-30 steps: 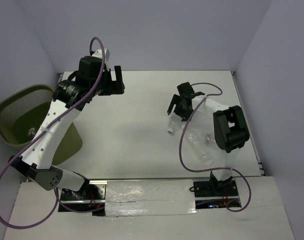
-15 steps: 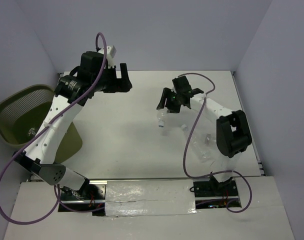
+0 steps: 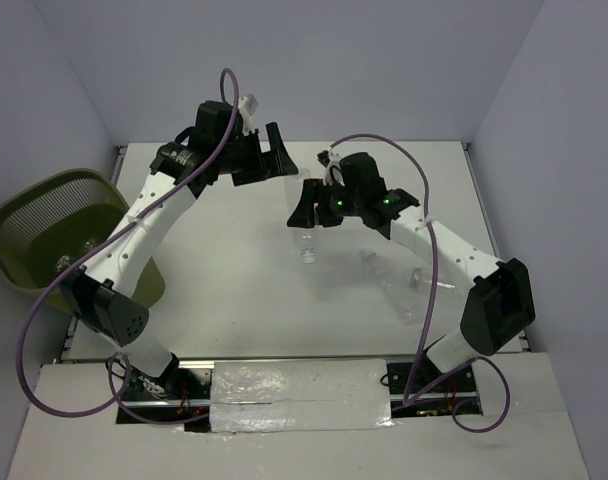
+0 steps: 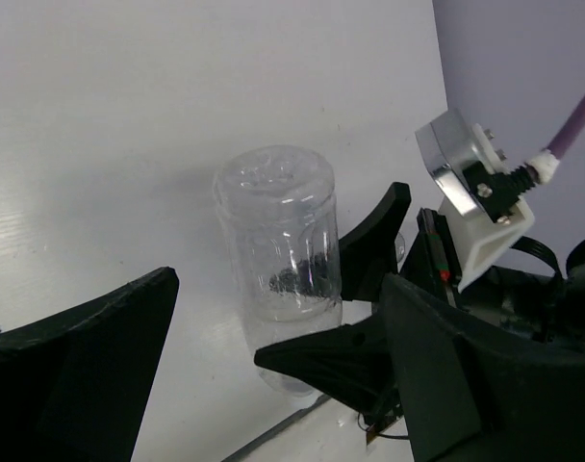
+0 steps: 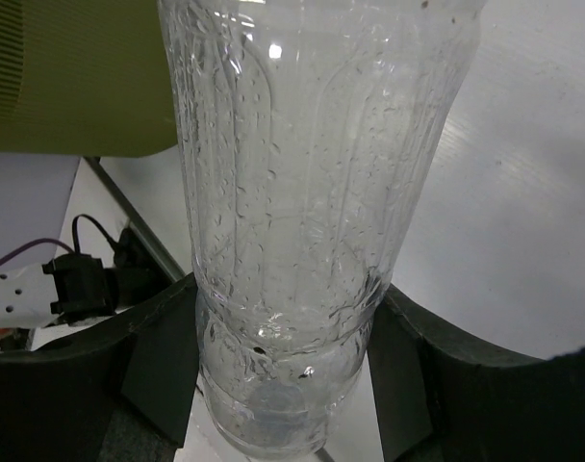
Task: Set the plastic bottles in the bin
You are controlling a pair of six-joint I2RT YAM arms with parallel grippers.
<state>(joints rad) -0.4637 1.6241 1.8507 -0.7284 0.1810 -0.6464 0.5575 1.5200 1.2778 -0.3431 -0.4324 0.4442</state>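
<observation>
**Claws crowded at upper centre, open room in the lower middle**

In the top view the left claw (image 3: 281,158), spread wide, sits just beside the right claw (image 3: 306,213), which clamps a bottle (image 3: 306,240) hanging cap-down, so only a narrow gap lies between them. The left arm (image 3: 134,235) slants across the left side, close to the bin (image 3: 29,235). The right arm (image 3: 439,245) arches over loose bottles (image 3: 402,290) at centre right. Bare surface (image 3: 234,290) between the two arms, in the lower middle, gives the widest passage.
</observation>
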